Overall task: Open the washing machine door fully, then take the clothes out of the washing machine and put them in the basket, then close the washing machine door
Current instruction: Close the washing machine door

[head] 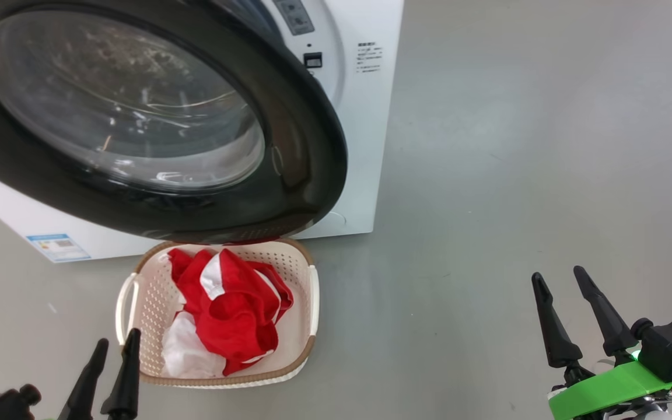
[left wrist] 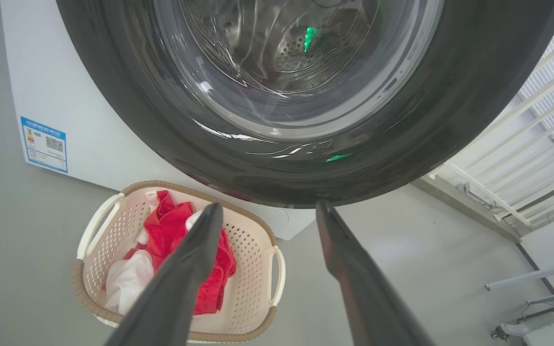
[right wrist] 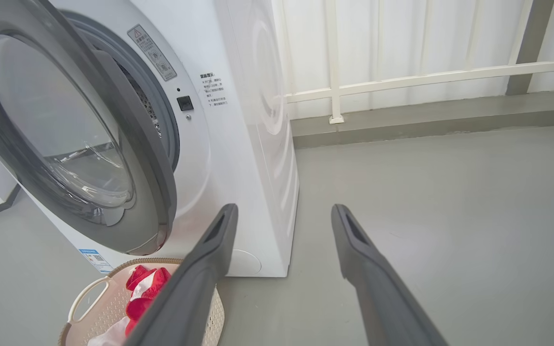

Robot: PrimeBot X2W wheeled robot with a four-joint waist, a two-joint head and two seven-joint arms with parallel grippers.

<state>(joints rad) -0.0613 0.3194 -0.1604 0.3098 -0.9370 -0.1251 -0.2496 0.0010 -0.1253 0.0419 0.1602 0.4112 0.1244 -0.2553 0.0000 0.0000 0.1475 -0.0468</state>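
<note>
head view: clothes (head: 231,309) in basket (head: 305,263), washing machine door (head: 307,146) standing open

the door is swung out from the washing machine (head: 365,116), with its black rim and glass window turned toward the camera. in the right wrist view the grey-ringed mouth (right wrist: 160,113) is seen partly uncovered behind it. the basket is set on the grey floor (head: 517,175) just before the machine, its far rim tucked under the door's lower edge. the clothes, red and white, are heaped inside it. the left gripper (head: 118,336) is held at the lower left, just beside the basket's near left corner, with its fingers spread and nothing pinched. the right gripper (head: 557,272) is held at the lower right, well apart from the basket, with its fingers likewise spread and empty. a blue label (head: 58,247) is seen on the machine's lower front, left of the basket.
</note>
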